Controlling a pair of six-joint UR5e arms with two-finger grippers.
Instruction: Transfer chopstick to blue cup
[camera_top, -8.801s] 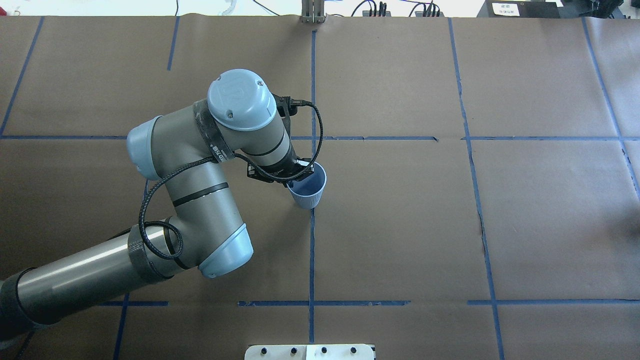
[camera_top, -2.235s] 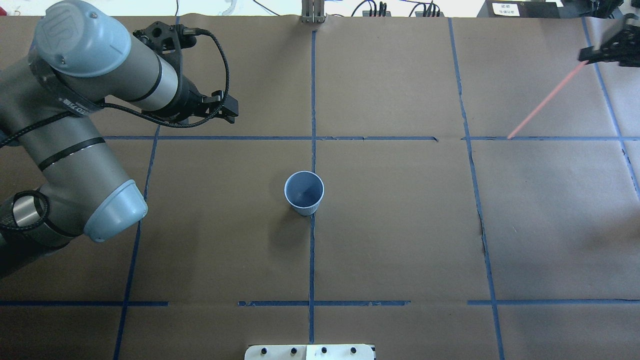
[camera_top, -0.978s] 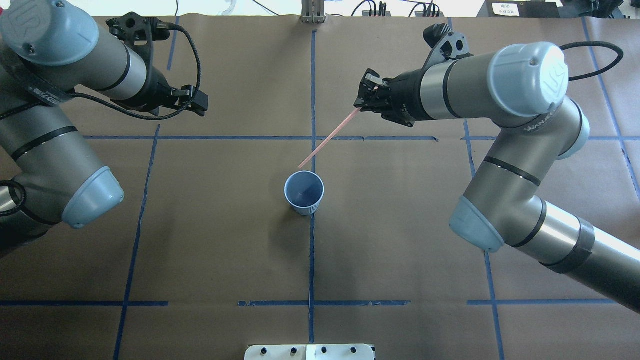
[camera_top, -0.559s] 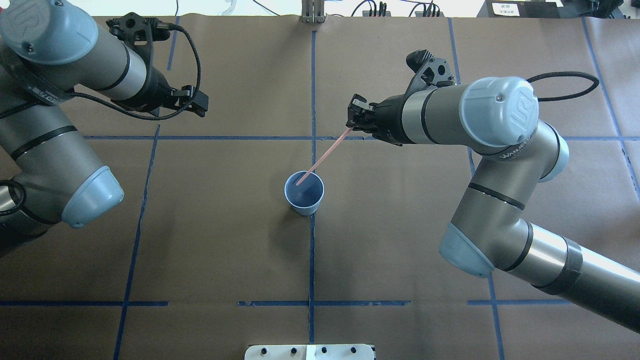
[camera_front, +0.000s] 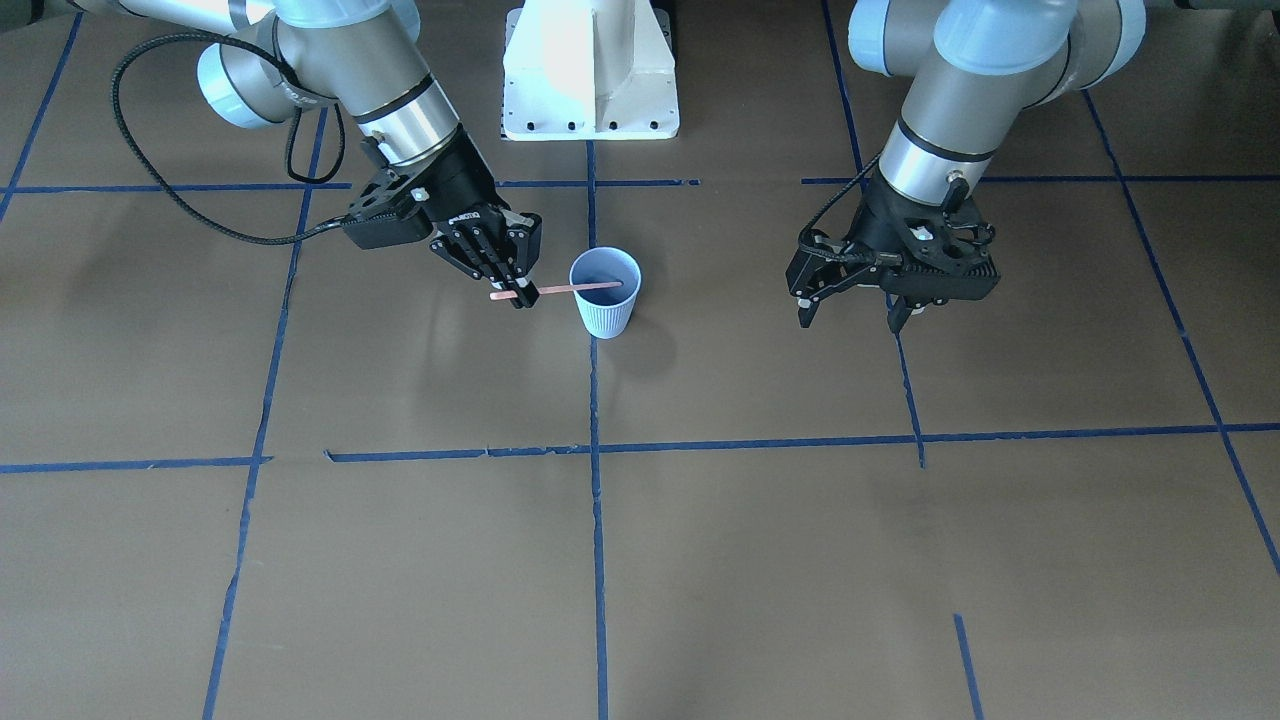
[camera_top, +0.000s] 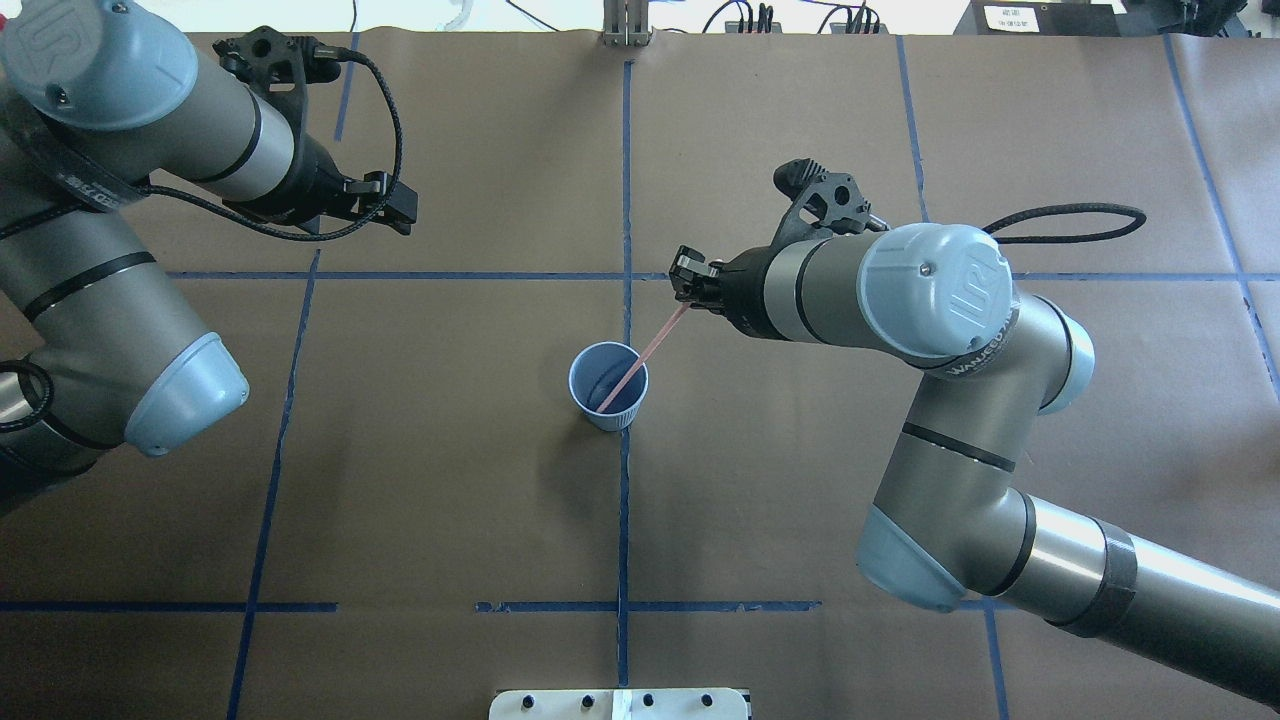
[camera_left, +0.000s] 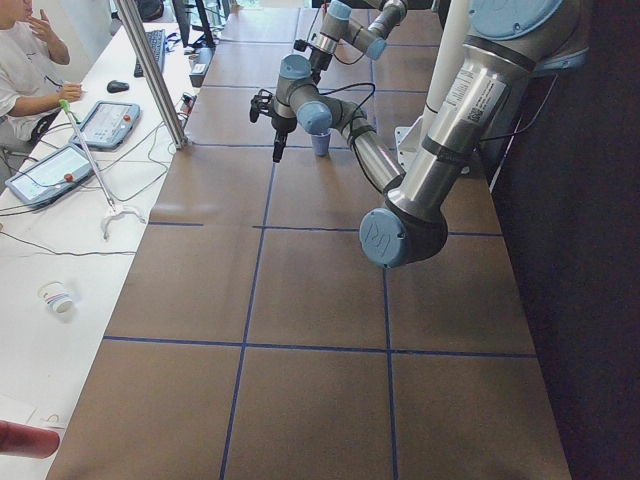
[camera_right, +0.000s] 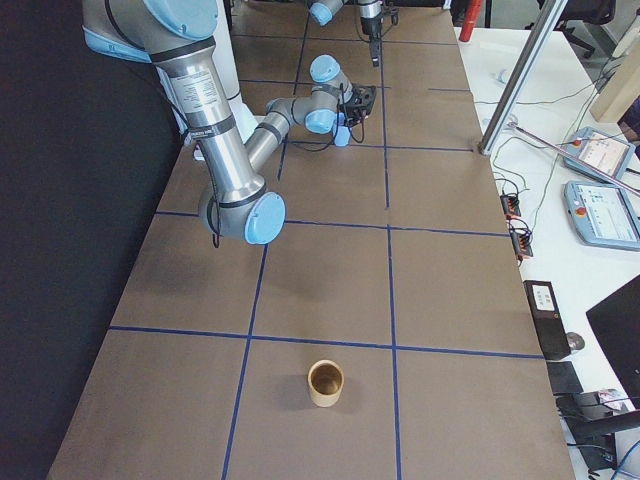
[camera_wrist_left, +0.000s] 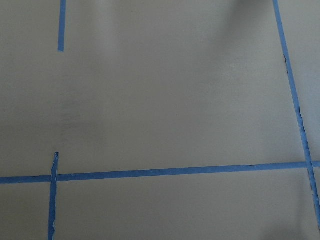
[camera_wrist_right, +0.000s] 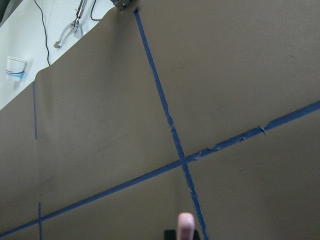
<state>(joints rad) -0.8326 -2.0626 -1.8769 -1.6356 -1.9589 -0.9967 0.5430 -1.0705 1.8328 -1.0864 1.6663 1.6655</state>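
The right gripper (camera_front: 512, 292) is clamped on the upper end of the chopstick (camera_top: 645, 352), with a short stub of the stick poking out past its fingers on the side away from the cup. From that grip the chopstick slants down and toward the robot. It crosses the far rim of the blue cup (camera_top: 614, 416), and its lower end lies inside the cup's mouth, close to the wall on the robot's side. I cannot tell whether the tip touches the bottom. In the right wrist view only the stick's pink end (camera_wrist_right: 185, 224) shows, at the bottom edge, with brown paper and crossing tape behind it.

The blue cup stands upright on the surface (camera_top: 800, 470), right on a blue tape line (camera_top: 623, 520) that runs away from the robot down the middle. The right gripper hangs just beside the cup, off to the robot's right and a little higher than the rim.

The left gripper (camera_front: 848, 322) holds nothing. Its fingers are spread wide and point down above the bare surface, well apart from the cup on the robot's left.

At the surface's far right end, a tan cup (camera_right: 325, 383) stands upright and alone, well apart from everything else.
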